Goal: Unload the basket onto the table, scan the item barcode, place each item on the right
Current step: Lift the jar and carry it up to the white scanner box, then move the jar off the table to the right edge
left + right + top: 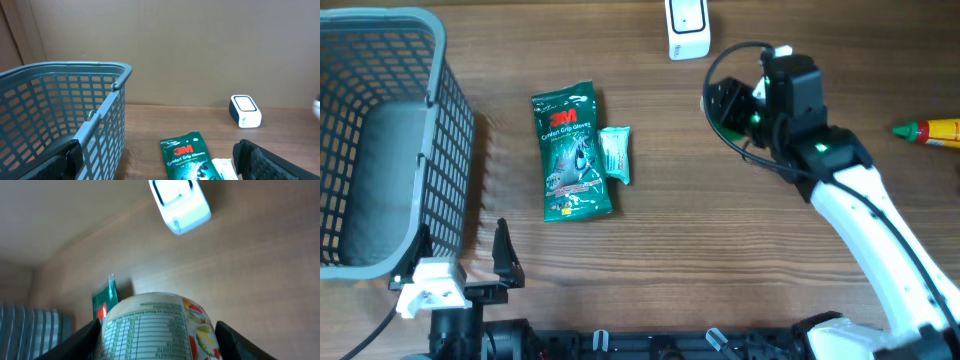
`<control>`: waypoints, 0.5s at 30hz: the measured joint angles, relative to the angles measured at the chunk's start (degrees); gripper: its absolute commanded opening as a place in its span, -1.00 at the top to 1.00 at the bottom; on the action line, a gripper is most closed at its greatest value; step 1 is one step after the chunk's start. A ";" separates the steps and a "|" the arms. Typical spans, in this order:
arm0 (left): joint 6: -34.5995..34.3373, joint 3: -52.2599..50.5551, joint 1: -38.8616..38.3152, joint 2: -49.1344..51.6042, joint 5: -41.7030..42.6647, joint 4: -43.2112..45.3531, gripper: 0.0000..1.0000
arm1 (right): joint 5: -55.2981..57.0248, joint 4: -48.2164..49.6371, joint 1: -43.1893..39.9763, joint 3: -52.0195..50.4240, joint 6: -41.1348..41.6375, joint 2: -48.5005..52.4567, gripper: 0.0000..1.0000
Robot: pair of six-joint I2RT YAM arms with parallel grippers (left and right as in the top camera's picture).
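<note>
The overhead view looks straight down on the brown wooden desk (650, 250). Both wrist views sit low, looking across it. All three share the small white plastic scanner box (687, 28) and green glove packet (576, 152).

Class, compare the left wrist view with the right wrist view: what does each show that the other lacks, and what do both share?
Only left wrist: the open left gripper and a small pale-green sachet. Only right wrist: the right gripper holding a round container with a nutrition table. Both: the white scanner, the green 3M packet and, only partly in the right wrist view, the grey basket.
</note>
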 measured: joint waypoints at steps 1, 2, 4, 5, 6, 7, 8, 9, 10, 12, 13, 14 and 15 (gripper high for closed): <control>0.00 0.00 0.00 0.00 0.00 0.07 -1.00 | 1.18 3.17 0.00 0.13 -0.35 2.16 -0.25; 0.00 0.00 0.00 0.00 0.00 0.04 -1.00 | 2.05 5.16 0.00 0.15 -0.83 3.89 -0.25; 0.02 0.00 0.00 0.00 0.00 0.04 -1.00 | 3.26 13.22 0.00 0.17 -2.69 8.52 -0.25; 0.00 0.00 0.00 0.07 0.00 -0.04 -1.00 | 3.65 16.63 0.00 0.17 -3.50 10.32 -0.25; 0.00 0.00 0.00 0.04 0.00 0.02 -1.00 | 3.89 19.74 0.00 0.17 -4.15 11.76 -0.23; 0.00 0.00 0.00 0.04 -0.02 0.09 -1.00 | 4.72 23.69 0.00 0.20 -5.14 14.25 -0.18; 0.00 0.00 0.00 0.07 0.00 0.04 -1.00 | 5.35 26.80 0.00 0.20 -5.57 16.13 -0.14; 0.00 0.00 0.00 0.04 0.00 0.07 -1.00 | 6.08 29.29 0.00 0.26 -6.03 17.86 -0.06; 0.00 0.00 0.00 0.07 0.00 -0.02 -1.00 | 7.08 31.56 0.00 0.68 -6.40 19.96 0.00; 0.00 0.00 0.00 0.04 0.00 0.02 -1.00 | 8.92 32.74 0.00 3.08 -6.67 23.76 0.00; 0.00 0.00 0.00 0.04 0.00 0.04 -1.00 | 10.16 33.00 0.00 5.51 -7.08 26.29 -0.01; 0.00 0.00 0.00 0.04 0.00 0.04 -1.00 | 11.26 33.09 0.00 8.63 -7.65 28.89 -0.02; 0.00 0.00 0.00 0.04 0.00 0.07 -1.00 | 12.02 33.22 0.00 11.76 -8.17 31.36 -0.03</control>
